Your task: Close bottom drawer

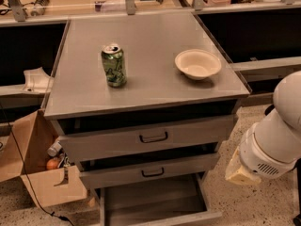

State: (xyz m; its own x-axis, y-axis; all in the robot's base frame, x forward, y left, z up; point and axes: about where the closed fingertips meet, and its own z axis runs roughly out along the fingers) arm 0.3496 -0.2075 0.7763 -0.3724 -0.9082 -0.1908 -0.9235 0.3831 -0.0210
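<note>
Camera view: drawer (151, 199) frontward, pincer seen

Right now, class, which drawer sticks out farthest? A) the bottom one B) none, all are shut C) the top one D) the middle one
A: the bottom drawer lies pulled out, tray exposed; the gripper is in view, at the end of the arm at right.

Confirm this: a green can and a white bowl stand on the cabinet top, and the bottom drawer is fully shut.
Not right: the camera view shows the bottom drawer pulled out. The green can and white bowl do stand on the cabinet top. The gripper is in view, at the end of the arm, at right.
</note>
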